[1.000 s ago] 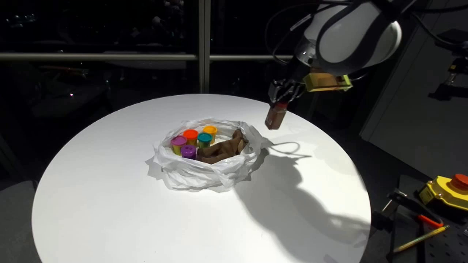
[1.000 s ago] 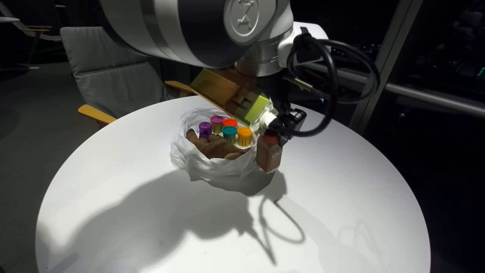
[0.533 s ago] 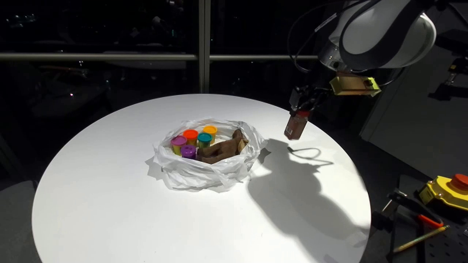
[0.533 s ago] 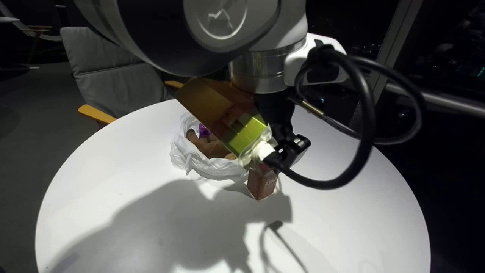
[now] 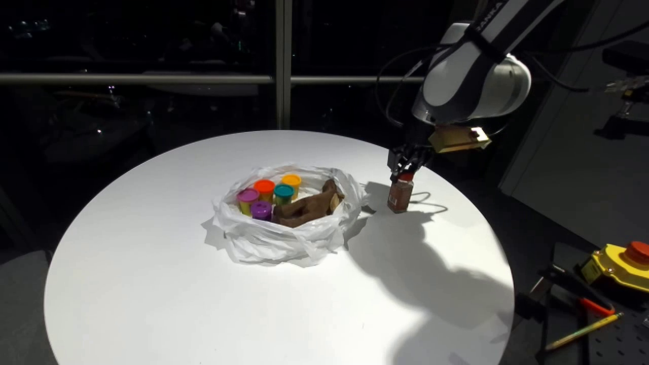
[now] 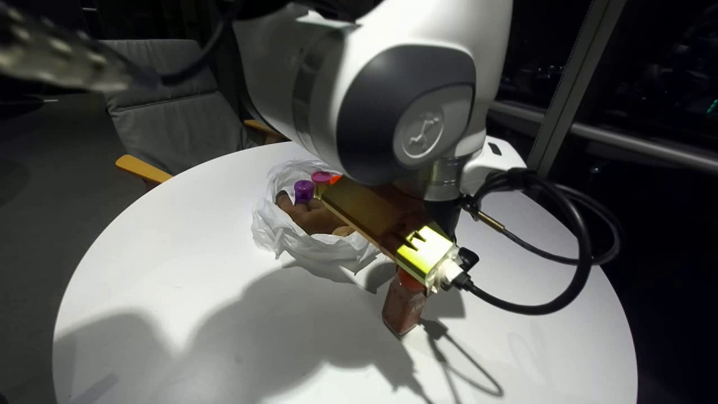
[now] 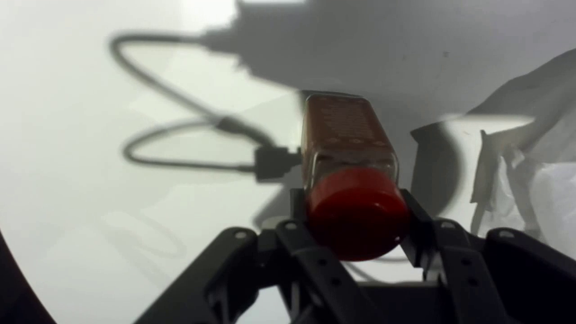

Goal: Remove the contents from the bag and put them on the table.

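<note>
My gripper (image 7: 355, 211) is shut on the red cap of the small brown bottle (image 7: 344, 121), one finger on each side. In an exterior view the bottle (image 5: 400, 195) hangs low over the right part of the white table (image 5: 177, 289), nearly upright; whether its base touches the surface I cannot tell. To its left lies the crumpled white bag (image 5: 276, 243), its mouth spread wide. Inside sit the brown toy animal (image 5: 310, 207) and several cups: purple (image 5: 261, 211), pink (image 5: 248, 195), orange (image 5: 264, 186), teal (image 5: 284, 191) and yellow (image 5: 291, 180). The camera housing hides some cups in an exterior view.
A looped black cable (image 6: 583, 252) hangs off the wrist. Beyond the table's right edge are a yellow box with a red button (image 5: 621, 266) and a pencil (image 5: 583, 332). A grey chair (image 6: 168, 118) stands behind the table.
The arm first swung away from the bag with the bottle, then came lower and slightly back, bringing the bottle down to the tabletop and straighter. Bag and cups have stayed put.
</note>
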Motion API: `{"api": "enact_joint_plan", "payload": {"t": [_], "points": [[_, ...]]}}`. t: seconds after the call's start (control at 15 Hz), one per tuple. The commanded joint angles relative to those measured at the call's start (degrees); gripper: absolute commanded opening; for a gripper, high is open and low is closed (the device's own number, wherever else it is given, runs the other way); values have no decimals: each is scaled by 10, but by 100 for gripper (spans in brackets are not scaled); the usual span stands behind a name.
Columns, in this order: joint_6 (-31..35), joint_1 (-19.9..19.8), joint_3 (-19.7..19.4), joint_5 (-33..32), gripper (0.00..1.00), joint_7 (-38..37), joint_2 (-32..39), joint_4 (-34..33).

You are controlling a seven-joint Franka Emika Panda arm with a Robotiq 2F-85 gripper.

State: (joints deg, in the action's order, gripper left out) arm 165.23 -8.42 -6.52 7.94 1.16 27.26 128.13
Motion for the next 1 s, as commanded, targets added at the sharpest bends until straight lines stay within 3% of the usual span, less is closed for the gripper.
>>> {"api": "enact_joint_plan", "payload": {"t": [0.0, 0.6, 0.8, 0.93], "points": [[-23, -3, 0, -21, 25, -8, 60, -73], [-3, 19, -9, -48, 25, -17, 60, -77], [52, 26, -8, -44, 25, -22, 45, -52], [126, 38, -17, -44, 25, -32, 47, -42]]}}
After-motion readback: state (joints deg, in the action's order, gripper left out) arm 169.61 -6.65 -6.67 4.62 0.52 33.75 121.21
